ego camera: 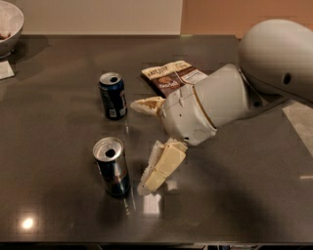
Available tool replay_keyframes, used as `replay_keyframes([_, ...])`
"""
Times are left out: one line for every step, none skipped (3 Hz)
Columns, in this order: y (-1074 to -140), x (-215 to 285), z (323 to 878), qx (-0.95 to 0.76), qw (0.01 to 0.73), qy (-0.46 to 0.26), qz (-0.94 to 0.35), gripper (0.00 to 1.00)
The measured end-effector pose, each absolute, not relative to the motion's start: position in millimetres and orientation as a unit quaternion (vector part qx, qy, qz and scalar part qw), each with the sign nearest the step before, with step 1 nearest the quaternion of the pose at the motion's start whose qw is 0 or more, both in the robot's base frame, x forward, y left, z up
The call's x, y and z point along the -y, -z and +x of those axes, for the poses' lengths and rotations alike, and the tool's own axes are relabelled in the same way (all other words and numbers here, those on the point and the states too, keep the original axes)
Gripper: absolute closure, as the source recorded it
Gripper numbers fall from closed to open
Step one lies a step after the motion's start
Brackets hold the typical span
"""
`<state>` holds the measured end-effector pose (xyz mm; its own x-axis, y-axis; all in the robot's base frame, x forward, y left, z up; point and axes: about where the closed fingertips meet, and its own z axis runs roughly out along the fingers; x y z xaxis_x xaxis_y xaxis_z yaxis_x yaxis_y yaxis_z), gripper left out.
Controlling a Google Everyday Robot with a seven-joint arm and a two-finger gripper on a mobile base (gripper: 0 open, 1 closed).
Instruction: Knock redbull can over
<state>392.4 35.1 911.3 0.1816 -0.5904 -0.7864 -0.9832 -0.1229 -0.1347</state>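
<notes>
- Dark glossy tabletop, pale wall beyond (lamp glare near left).
- Your gripper, fingers apart, hangs just right of the upright redbull can.

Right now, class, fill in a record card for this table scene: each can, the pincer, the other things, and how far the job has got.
redbull can: upright, top open, front left of the table
blue can: upright, behind the redbull can
pincer: open, just right of the redbull can, lower finger close to it but apart
snack bag: lying flat, behind the arm
bowl: far left corner, partly out of view
job: redbull can not yet knocked over
</notes>
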Motion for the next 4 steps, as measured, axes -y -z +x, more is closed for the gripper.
replay_keyframes([-908.4, -50.2, 386.4, -0.560, 0.339, -0.311, -0.689, 0.00])
replay_keyframes([-905.8, -62.5, 378.3, -0.549, 0.335, -0.330, -0.691, 0.00])
replay_keyframes([-904.4, -71.8, 371.0, -0.538, 0.331, -0.345, -0.694, 0.00])
replay_keyframes([-905.1, -79.4, 368.7, -0.532, 0.329, -0.356, -0.695, 0.00])
